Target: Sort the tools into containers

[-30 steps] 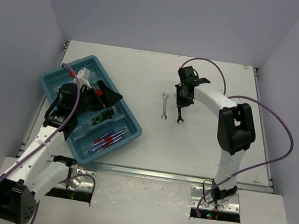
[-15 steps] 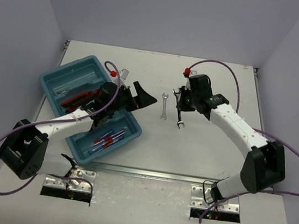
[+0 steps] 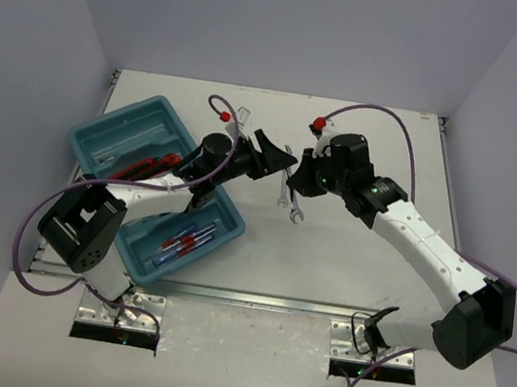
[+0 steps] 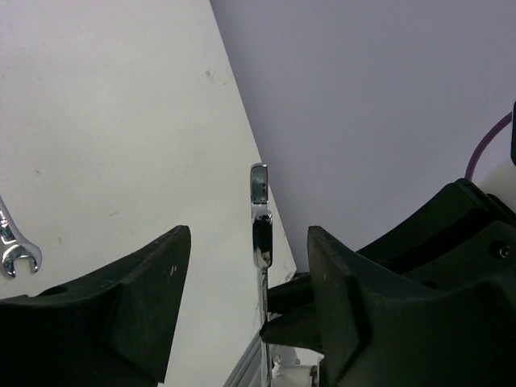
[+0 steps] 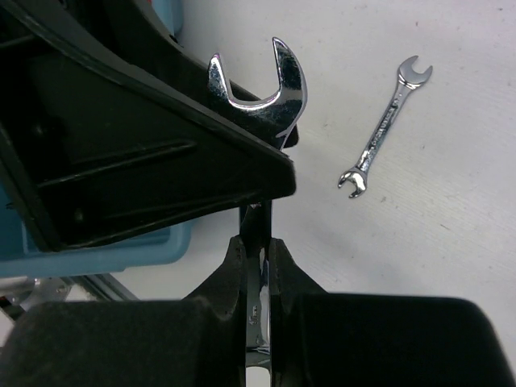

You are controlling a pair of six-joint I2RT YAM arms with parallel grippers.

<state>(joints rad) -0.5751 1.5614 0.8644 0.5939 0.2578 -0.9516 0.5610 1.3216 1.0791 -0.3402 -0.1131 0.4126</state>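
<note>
The silver wrench (image 5: pixel 258 89) is clamped by its shank in the right pincer (image 5: pixel 256 242), mid-scene above the surface (image 3: pixel 389 154), with its long axis running across the tips. The left pincer (image 4: pixel 246 242) stands half-wide astride the free end, with a gap on either side. The teal tray (image 3: pixel 146 105) lies to the left. A second wrench (image 5: pixel 385 129) lies just beside, not in the way.

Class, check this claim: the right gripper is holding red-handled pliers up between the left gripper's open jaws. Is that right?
No. The right gripper holds a silver wrench, not pliers; the right wrist view shows it. The rest stands.
</note>
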